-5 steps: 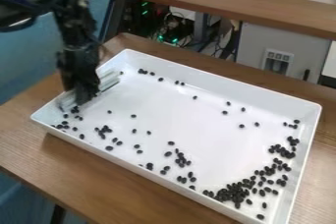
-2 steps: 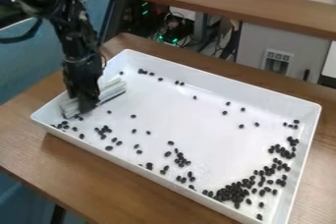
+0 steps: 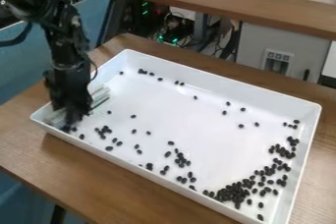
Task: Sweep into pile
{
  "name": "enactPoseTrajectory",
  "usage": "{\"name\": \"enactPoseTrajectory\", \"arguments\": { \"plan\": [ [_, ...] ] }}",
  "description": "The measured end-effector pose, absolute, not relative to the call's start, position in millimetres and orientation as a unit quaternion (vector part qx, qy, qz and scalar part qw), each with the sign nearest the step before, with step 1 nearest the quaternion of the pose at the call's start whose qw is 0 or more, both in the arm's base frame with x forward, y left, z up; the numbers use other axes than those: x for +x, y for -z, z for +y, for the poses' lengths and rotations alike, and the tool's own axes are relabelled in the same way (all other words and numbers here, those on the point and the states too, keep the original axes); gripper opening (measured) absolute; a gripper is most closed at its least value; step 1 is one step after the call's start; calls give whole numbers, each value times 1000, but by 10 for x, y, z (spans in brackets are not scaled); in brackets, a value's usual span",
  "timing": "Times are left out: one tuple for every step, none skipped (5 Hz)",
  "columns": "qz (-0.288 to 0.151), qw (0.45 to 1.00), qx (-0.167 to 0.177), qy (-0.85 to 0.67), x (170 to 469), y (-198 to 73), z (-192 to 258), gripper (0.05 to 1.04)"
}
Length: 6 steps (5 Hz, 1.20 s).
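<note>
The black gripper (image 3: 70,112) is at the left of the frame, over the left corner of the white tray (image 3: 226,84). Its fingertips merge into a dark shape and are hard to make out, but it is closed on a pale, ridged brush (image 3: 99,95). The middle of the brush is hidden behind the gripper; one end shows to the right of it and a little to the left. The arm (image 3: 64,46) is cut off by the upper left edge of the frame. A few beans lie close against the gripper's lower end, partly covered.

The black beans (image 3: 230,192) lie in the tray, in a dense heap near the bottom right corner that trails up along the right wall. Looser clusters lie toward the lower left and bottom center, and single beans are scattered near the upper wall.

The tray sits at a slant on a brown wooden table (image 3: 98,166), its bottom corner cut off by the lower edge of the frame. A wooden board (image 3: 223,4) crosses the upper right. Behind it are a gray cabinet (image 3: 256,43), tangled cables (image 3: 176,24) and small green lights (image 3: 161,38). A blue panel (image 3: 23,66) stands at the left.
</note>
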<state>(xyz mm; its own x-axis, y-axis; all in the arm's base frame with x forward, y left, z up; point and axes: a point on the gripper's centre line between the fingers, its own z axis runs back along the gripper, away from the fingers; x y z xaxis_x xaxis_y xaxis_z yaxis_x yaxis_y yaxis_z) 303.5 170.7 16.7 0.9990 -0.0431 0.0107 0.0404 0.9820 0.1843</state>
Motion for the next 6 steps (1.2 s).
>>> {"name": "enactPoseTrajectory", "arguments": {
  "plan": [
    [-26,997,74,-19,3042,-139,1484,382],
    [-53,995,61,-56,3141,-113,1277,382],
    [-61,992,58,-89,3214,-117,991,382],
    [-49,994,47,-90,3272,-126,544,382],
    [-33,997,39,-63,3292,-139,237,382],
    [-41,998,12,-56,3415,-126,-26,382]
  ]
}}
